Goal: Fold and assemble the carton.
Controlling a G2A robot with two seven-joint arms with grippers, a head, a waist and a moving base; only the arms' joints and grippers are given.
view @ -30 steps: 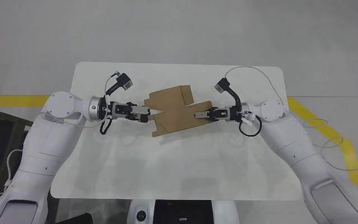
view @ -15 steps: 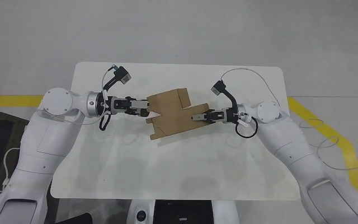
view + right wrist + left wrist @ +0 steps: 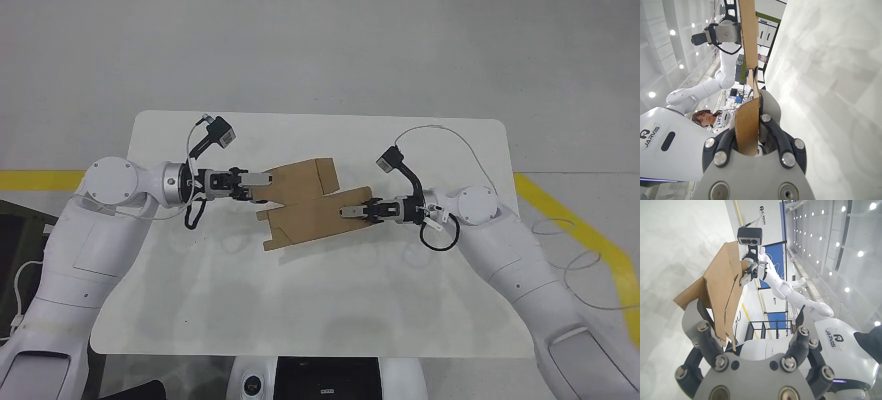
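Firstly, the right hand [image 3: 753, 106] was found closed on the carton [image 3: 748, 28], with a cardboard flap pinched between its fingers and running back into the palm. From that grip the sheet extended away edge-on towards the opposite arm.

Seen from above, the right hand [image 3: 345, 212] held the carton [image 3: 305, 205] at the edge on the robot's right.

The left hand [image 3: 748, 308] stood open, fingers spread wide. A corner of the carton [image 3: 721, 283] lay against the inner face of one finger, and the other finger was well apart from it. From above, the left hand [image 3: 262, 179] met the opposite edge.

The carton was a flat brown sheet with creases and slots. It spanned between the two hands over the middle of the desk [image 3: 200, 300] and appeared raised off the surface.
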